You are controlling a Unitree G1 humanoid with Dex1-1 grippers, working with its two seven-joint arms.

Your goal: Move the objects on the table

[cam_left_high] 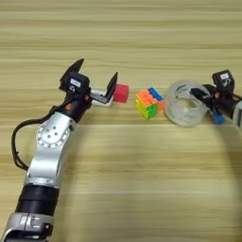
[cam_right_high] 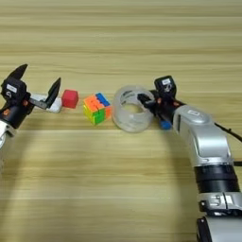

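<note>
Two grippers work the table point(cam_left_high: 123, 189): the left gripper point(cam_left_high: 97, 75), fingers spread wide, straddles the flat white device point(cam_left_high: 101, 98) beside the red cube point(cam_left_high: 121, 93). The right gripper point(cam_right_high: 147, 101) reaches into the clear tape roll point(cam_right_high: 132, 108), fingers unreadable, a blue tube point(cam_right_high: 165, 125) beneath; the puzzle cube point(cam_left_high: 149, 102) sits between.

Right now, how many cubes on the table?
2. Small red cube just right of the left gripper; multicoloured puzzle cube between it and the clear tape roll. None seem hidden.

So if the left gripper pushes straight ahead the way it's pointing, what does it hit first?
Probably nothing: the left gripper points up-table, fingers open over the flat white device, and only bare table shows beyond. The red cube sits just right of that line, though depth is unclear.
</note>
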